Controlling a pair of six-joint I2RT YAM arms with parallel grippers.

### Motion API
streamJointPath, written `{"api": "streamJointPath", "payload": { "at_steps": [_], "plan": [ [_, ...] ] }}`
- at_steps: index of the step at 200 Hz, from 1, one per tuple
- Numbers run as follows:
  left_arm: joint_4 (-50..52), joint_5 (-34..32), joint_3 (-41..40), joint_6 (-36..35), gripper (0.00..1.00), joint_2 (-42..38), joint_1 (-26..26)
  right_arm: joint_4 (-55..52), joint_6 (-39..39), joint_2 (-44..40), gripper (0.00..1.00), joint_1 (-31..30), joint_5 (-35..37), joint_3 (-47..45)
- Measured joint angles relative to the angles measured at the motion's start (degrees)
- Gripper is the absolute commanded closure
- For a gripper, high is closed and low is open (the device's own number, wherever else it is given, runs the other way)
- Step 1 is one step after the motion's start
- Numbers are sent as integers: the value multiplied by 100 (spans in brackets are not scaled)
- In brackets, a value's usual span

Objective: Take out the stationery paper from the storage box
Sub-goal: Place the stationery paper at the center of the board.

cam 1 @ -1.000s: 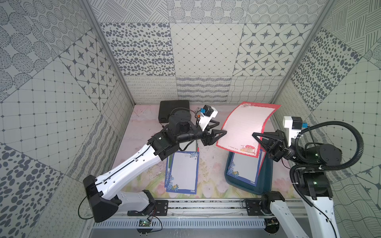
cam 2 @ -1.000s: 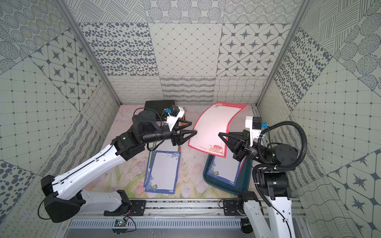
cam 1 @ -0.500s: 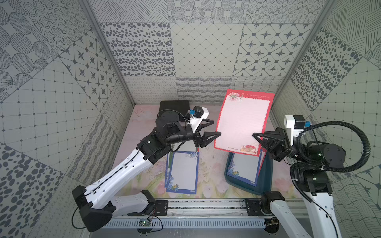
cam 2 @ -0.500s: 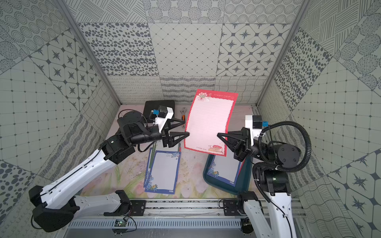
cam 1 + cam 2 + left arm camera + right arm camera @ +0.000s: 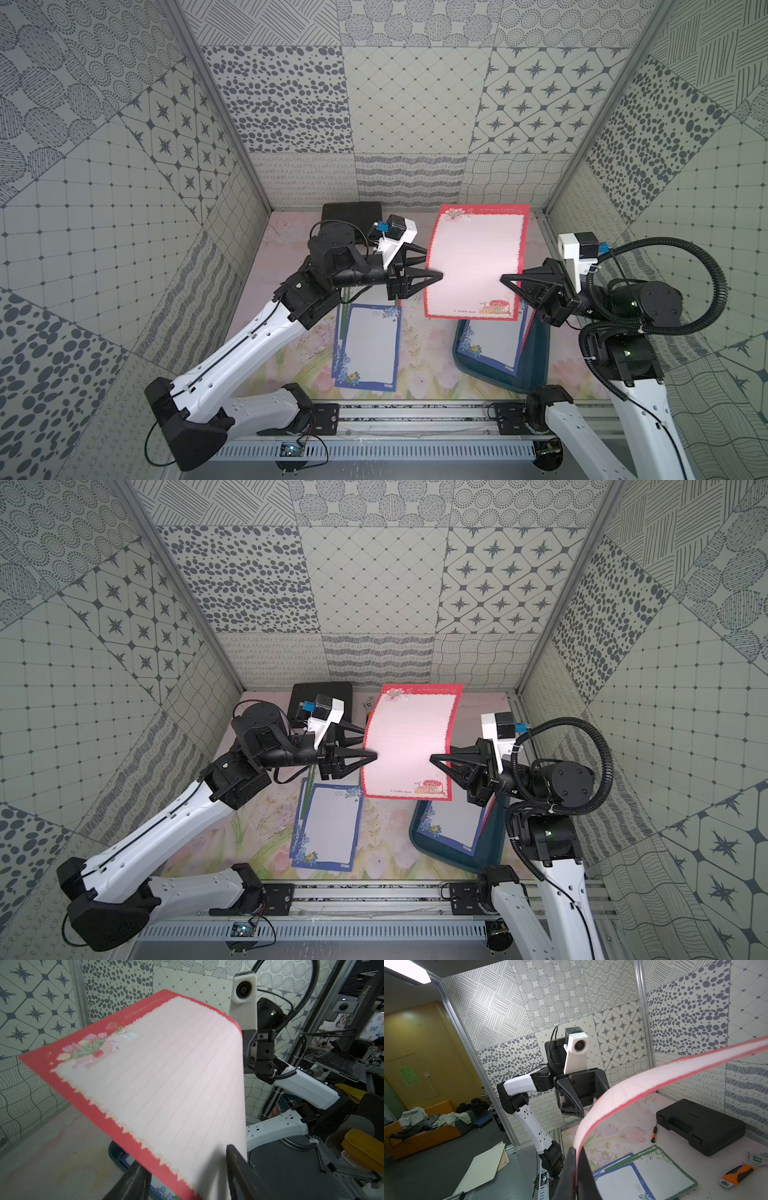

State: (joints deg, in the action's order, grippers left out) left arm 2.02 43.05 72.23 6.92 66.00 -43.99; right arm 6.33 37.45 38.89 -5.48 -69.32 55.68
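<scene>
A red-bordered sheet of stationery paper [image 5: 473, 266] [image 5: 409, 742] hangs curved in the air above the table. My right gripper [image 5: 503, 277] [image 5: 576, 1153] is shut on its right edge. On the opposite edge my left gripper [image 5: 432, 262] [image 5: 185, 1167] is open, one finger above the sheet and one below. Under my right arm lies the dark teal storage box [image 5: 536, 361] [image 5: 494, 837], with a blue-bordered sheet [image 5: 494, 345] inside and a red edge showing beside it. More blue-bordered sheets [image 5: 368, 347] [image 5: 623, 1184] lie stacked on the table over a green-bordered one [image 5: 664, 1167].
A black hard case [image 5: 351, 212] [image 5: 702, 1126] sits at the back left of the table. Near it lie a small screwdriver [image 5: 654, 1134] and an orange-handled wrench [image 5: 741, 1174]. Patterned walls close in three sides; a metal rail [image 5: 415, 419] runs along the front.
The left gripper drew back, the sheet came toward it, and its jaws now straddle the sheet's left edge, narrower than before. The sheet swung more upright. The right gripper kept its grip and hardly moved.
</scene>
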Motion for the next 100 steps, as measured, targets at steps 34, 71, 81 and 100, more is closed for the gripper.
{"api": "streamJointPath", "payload": {
  "at_steps": [34, 71, 81, 100],
  "plan": [
    [-321, 310, 31, 328, 56, 50, 4, -369, -267, -127, 100, -4, 168, -199],
    [-507, 433, 20, 553, 66, -87, 4, -616, -448, -216, 100, -4, 407, -341],
    [-581, 452, 0, 612, 72, -151, 4, -638, -455, -216, 100, -4, 481, -365],
    [-660, 470, 0, 693, 82, -208, 4, -651, -450, -214, 100, -4, 601, -404]
  ]
}}
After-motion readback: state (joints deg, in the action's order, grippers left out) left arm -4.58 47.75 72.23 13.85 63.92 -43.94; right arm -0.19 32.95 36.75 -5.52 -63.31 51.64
